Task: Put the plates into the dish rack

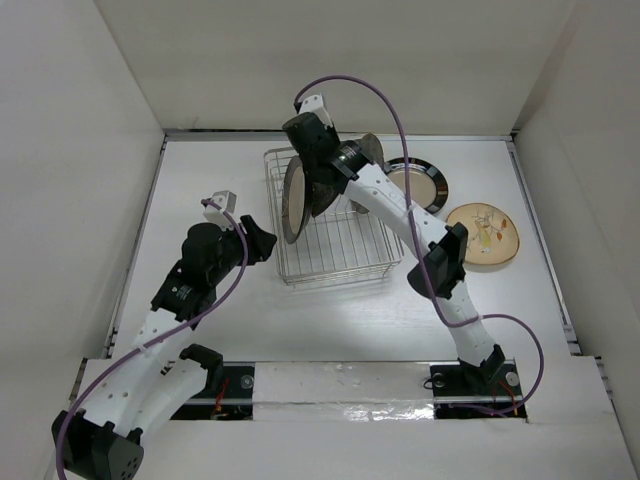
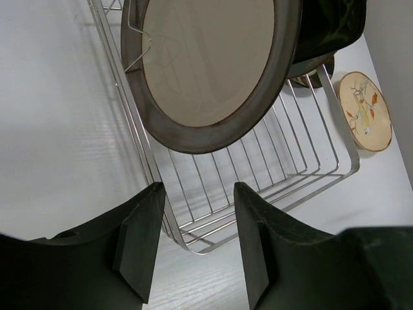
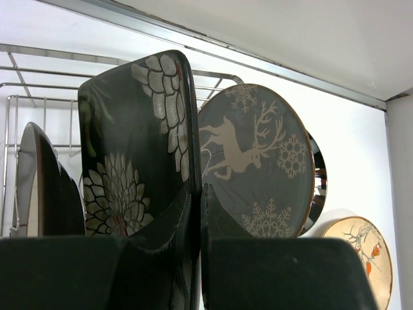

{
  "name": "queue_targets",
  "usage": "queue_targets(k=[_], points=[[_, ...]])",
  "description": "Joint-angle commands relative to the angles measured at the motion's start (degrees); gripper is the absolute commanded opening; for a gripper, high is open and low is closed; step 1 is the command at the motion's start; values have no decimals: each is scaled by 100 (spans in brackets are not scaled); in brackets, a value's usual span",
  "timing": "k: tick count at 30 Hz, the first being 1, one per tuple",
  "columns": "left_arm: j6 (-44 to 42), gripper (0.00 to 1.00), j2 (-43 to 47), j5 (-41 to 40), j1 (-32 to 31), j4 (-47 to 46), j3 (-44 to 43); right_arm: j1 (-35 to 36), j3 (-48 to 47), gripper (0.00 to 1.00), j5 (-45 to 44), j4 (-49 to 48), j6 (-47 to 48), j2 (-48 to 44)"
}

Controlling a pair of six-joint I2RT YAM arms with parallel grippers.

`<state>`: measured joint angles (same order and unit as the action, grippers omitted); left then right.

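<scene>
The silver wire dish rack (image 1: 340, 255) stands mid-table. A dark-rimmed cream plate (image 1: 292, 205) stands upright at its left end, large in the left wrist view (image 2: 206, 58). My right gripper (image 1: 322, 170) is shut on the edge of the black square plate with white flowers (image 3: 135, 161), held upright over the rack's back. A grey-brown round plate with a pale deer (image 3: 258, 161) stands on edge just right of it. My left gripper (image 2: 197, 239) is open and empty, by the rack's near left corner (image 2: 193, 248).
A shiny dark-rimmed round plate (image 1: 418, 183) lies flat on the table right of the rack. A cream plate with floral marks (image 1: 484, 234) lies further right, also in the left wrist view (image 2: 365, 111). White walls close in the table at the back and both sides.
</scene>
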<state>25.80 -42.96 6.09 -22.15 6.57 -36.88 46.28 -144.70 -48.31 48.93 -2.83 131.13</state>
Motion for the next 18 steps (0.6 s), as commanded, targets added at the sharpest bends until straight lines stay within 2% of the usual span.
queue_targets(k=[1,7,18], points=[[-40,43,-11,77,-35,-226,50,100,30,0,-379,-665,-68,-96],[-14,43,-55,165,-35,-261,59,100,161,0,-942,-375,-577,-395],[-14,43,-99,288,-35,-288,76,276,1058,0,-1392,-673,-1361,-747]])
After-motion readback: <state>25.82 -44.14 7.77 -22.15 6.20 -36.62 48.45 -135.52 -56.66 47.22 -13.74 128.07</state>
